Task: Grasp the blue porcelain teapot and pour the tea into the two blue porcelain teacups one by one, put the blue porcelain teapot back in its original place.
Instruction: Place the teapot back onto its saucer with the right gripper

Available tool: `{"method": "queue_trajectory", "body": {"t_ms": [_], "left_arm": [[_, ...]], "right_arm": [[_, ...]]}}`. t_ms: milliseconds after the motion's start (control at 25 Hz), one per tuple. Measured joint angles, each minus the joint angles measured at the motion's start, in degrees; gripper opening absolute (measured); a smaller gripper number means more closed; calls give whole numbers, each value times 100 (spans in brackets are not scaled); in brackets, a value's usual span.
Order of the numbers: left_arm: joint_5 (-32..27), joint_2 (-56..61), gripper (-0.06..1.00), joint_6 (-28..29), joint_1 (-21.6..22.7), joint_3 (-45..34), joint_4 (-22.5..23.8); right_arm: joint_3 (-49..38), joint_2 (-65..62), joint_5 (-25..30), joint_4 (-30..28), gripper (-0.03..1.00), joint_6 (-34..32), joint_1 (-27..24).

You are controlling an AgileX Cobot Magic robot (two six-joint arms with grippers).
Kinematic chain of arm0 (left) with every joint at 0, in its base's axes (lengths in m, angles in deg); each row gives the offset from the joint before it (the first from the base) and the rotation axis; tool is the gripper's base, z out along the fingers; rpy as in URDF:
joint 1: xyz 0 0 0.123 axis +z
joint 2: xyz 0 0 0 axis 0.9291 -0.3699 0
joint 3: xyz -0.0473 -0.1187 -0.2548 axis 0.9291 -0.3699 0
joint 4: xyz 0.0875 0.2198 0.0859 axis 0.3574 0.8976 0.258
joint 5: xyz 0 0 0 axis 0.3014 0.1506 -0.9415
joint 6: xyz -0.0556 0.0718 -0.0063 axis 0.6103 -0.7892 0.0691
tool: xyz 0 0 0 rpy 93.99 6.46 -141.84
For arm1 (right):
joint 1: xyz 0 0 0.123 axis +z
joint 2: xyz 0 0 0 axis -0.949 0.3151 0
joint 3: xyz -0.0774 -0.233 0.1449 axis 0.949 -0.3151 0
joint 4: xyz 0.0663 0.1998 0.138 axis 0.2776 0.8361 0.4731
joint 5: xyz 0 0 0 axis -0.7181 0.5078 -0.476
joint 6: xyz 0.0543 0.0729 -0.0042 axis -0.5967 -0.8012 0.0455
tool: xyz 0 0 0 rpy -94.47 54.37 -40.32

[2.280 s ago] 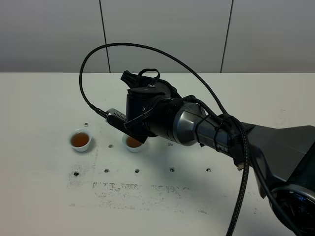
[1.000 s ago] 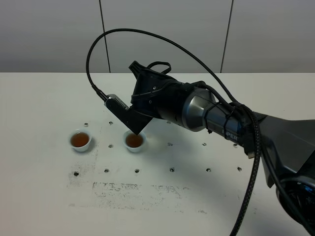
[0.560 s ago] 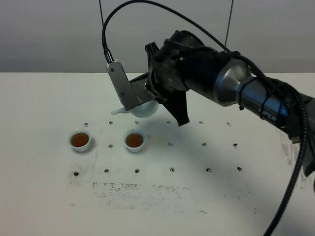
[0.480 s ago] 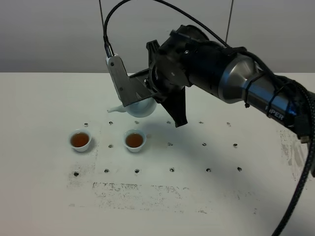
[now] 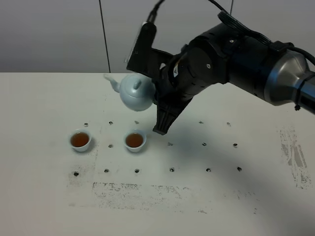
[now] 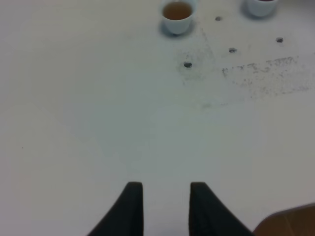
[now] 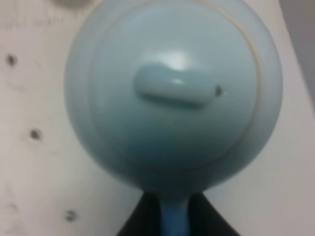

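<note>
On the white table [image 5: 44,196], toward nine o'clock in the high view, stands the left teacup [image 5: 80,140], upright and filled with amber-brown tea. Just to its right, apart from it, sits the right teacup [image 5: 134,141], also upright and holding the same brown liquid. The left wrist view shows the first cup [image 6: 176,15] again near twelve o'clock, tea visible inside, with the second [image 6: 261,6] cut off at the frame's edge toward one o'clock; the left gripper [image 6: 161,209] hangs over bare tabletop well away from them, its two dark fingers [image 6: 130,209] drawn in and gripping nothing.

Above and slightly behind the right cup, the blue porcelain teapot [image 5: 136,93] hangs clear of the table, lid on, spout pointing toward ten o'clock. Its contents cannot be seen. The right gripper [image 5: 158,93] is clamped on the pot's handle, at the pot's three o'clock side. The right wrist view looks down on the lid and oblong knob [image 7: 172,91], with the handle [image 7: 173,221] pinched between the dark jaws.
</note>
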Motion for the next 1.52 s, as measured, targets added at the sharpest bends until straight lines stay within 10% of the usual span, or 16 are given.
{"method": "queue_trajectory", "body": {"t_ms": [480, 1520], "left_arm": [[0, 0, 29, 0, 0, 0, 0], [0, 0, 29, 0, 0, 0, 0]], "right_arm": [[-1226, 163, -500, 456, 6, -3678, -437], [-1226, 1174, -1330, 228, 6, -4217, -394]]}}
